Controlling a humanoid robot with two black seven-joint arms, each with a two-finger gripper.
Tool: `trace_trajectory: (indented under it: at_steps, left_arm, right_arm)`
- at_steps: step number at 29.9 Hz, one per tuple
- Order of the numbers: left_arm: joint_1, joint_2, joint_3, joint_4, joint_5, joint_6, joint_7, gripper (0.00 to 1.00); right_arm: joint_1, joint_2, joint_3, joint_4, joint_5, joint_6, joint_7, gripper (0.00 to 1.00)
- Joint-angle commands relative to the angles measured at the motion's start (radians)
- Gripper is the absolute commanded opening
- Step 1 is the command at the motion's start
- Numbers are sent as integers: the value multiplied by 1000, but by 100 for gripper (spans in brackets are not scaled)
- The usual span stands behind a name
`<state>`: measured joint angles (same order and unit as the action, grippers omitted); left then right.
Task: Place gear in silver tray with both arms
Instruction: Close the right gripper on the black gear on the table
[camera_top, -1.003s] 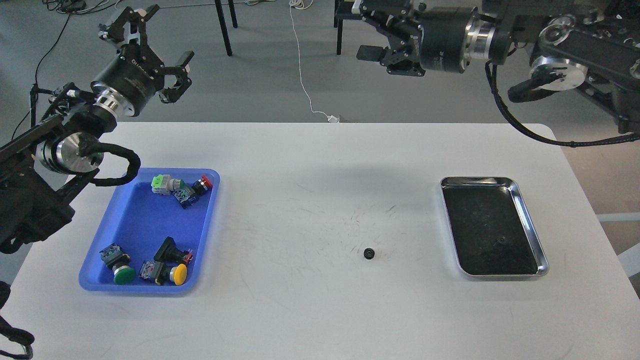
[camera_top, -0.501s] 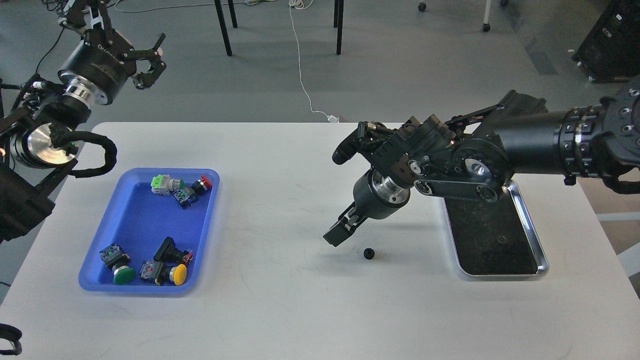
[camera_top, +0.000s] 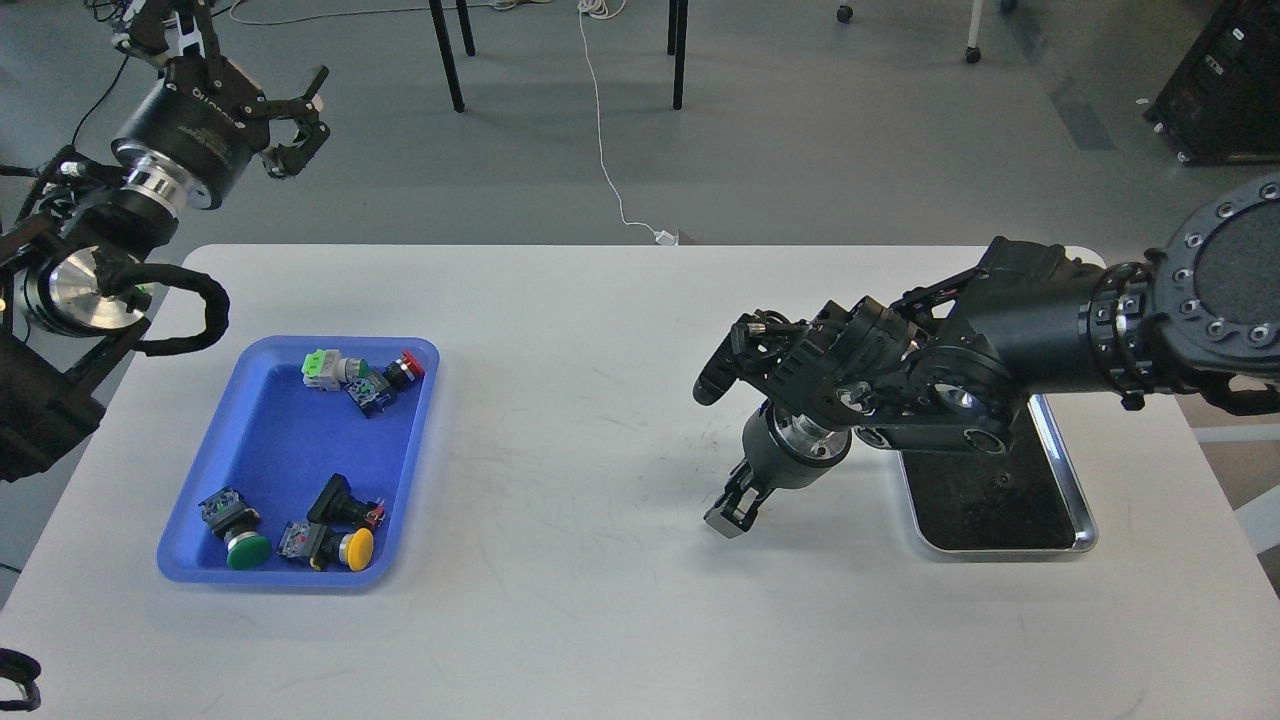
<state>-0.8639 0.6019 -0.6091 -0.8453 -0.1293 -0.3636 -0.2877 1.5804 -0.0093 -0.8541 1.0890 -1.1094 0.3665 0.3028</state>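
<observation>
**Right gripper down on the spot where the gear should lie**

The gear itself cannot be seen: the right gripper (camera_top: 733, 513) stands on the white table (camera_top: 600, 620) near the middle, and its fingertips cover whatever lies there. Most likely the gear sits under or between those tips, but whether it is caught cannot be told. The two fingers appear close together and point steeply down, yet they are dark and seen almost end-on, so I cannot say if they are pressed together or slightly parted.

As a judgement, a gear of this kind is small, hard and light. It will not bend or break, but its toothed rim gives little flat surface, and it could roll or skitter on the smooth tabletop if nudged from one side. The sound hold is across its width, one finger on each side of the rim, squarely and low to the table.

The silver tray (camera_top: 1062, 470) lies just to the right, partly hidden by the right arm's wrist. Far to the left, the left gripper (camera_top: 270, 115) hangs high beyond the table's far edge, its claws spread and empty, above the blue tray (camera_top: 290, 440) of push buttons.
</observation>
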Motion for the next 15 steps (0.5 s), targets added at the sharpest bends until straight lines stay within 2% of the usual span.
trace_trajectory:
  at_steps: [1, 6, 15]
  left_arm:
    - [-3, -1, -3, -1, 0, 2, -7, 97]
    - [-3, 2, -3, -1, 0, 2, -8, 97]
    - [-4, 7, 0, 0, 4, 2, -8, 97]
  right_arm:
    - [-10, 9, -3, -1, -1, 0, -1, 58]
    - [-19, 9, -3, -1, -1, 0, -2, 51]
    - [-30, 9, -23, -1, -10, 0, -4, 50]
